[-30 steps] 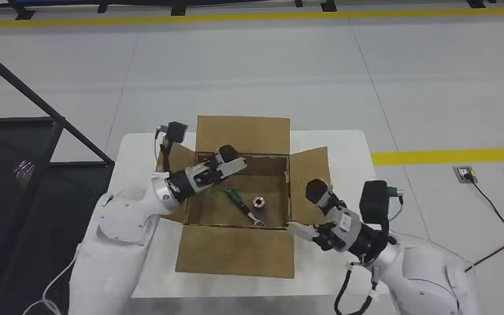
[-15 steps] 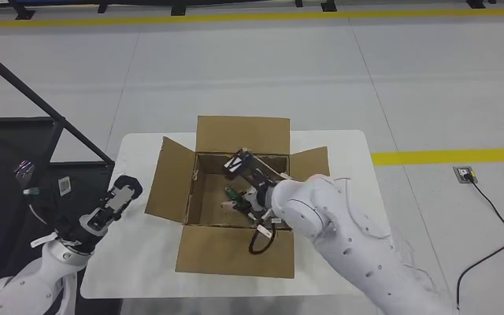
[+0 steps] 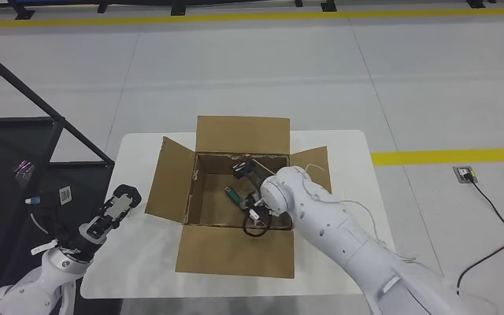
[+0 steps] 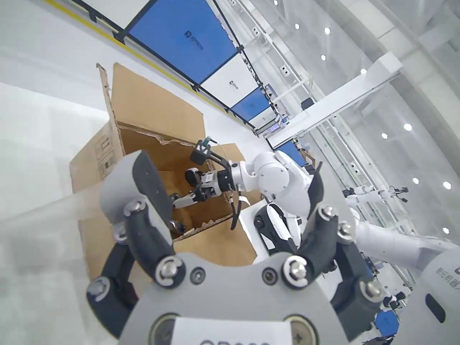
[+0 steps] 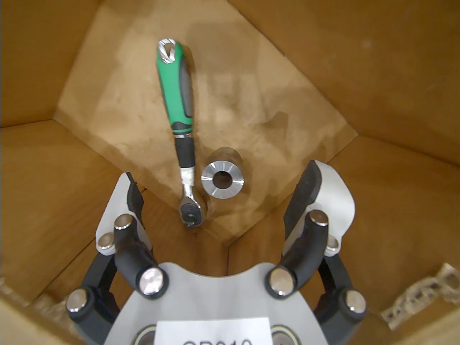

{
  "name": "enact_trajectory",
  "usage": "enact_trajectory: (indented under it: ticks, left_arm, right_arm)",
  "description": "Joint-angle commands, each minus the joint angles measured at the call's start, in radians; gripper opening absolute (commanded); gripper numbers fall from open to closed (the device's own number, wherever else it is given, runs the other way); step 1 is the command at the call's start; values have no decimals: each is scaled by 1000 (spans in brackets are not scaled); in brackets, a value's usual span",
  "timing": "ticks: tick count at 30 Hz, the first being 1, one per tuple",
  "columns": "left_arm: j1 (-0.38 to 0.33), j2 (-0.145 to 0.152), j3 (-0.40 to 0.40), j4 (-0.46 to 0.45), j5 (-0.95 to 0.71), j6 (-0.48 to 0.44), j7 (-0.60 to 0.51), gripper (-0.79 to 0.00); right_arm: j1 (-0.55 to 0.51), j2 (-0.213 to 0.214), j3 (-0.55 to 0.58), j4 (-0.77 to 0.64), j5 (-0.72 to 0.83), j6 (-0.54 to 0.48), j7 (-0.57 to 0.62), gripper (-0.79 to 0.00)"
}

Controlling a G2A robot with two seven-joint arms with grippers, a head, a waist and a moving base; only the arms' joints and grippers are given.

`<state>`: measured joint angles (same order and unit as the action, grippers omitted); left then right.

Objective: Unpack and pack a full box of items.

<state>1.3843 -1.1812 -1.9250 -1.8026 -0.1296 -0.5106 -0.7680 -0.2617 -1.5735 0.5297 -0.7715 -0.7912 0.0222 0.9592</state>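
My right fingers (image 5: 309,190) hang apart over the ratchet (image 5: 176,98): stiff, probably heavy, best gripped on its green handle. Left fingers (image 4: 149,184) apart too.

I see the white worktop (image 3: 346,146), a yellow floor line (image 3: 441,156) and socket (image 3: 463,174) at three o'clock, and a black rack (image 3: 47,142) at nine.
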Motion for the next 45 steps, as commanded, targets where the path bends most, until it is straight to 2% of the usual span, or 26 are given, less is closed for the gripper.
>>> enact_trajectory:
  ticks: [1,5,6,7,10,21,25,28,32,35,42,45]
  left_arm:
    - [0,0,0,0,0,0,0,0]
    - [0,0,0,0,0,0,0,0]
    - [0,0,0,0,0,0,0,0]
    - [0,0,0,0,0,0,0,0]
    - [0,0,0,0,0,0,0,0]
    - [0,0,0,0,0,0,0,0]
    - [0,0,0,0,0,0,0,0]
    - [0,0,0,0,0,0,0,0]
    - [0,0,0,0,0,0,0,0]
    - [0,0,0,0,0,0,0,0]
    - [0,0,0,0,0,0,0,0]
    - [0,0,0,0,0,0,0,0]
  right_arm:
    - [3,-16,-6,55,16,-11,-16,0]
    - [13,-46,-18,134,26,-30,-42,0]
    - [16,-53,-20,149,27,-32,-47,-265]
    - [19,-59,-22,164,29,-35,-52,-437]
    - [28,-77,-27,205,28,-38,-59,-785]
    - [62,-118,-25,280,16,-70,-66,-785]
    - [73,-114,-6,234,14,-75,-68,-785]
    - [68,-98,20,145,18,-100,-45,-785]
    - [39,-49,79,-27,-13,-115,25,-785]
    - [-29,3,151,-242,-52,-112,87,-785]
    - [-331,132,419,-878,-282,-46,242,-785]
    - [-450,164,553,-1061,-358,-21,239,-785]
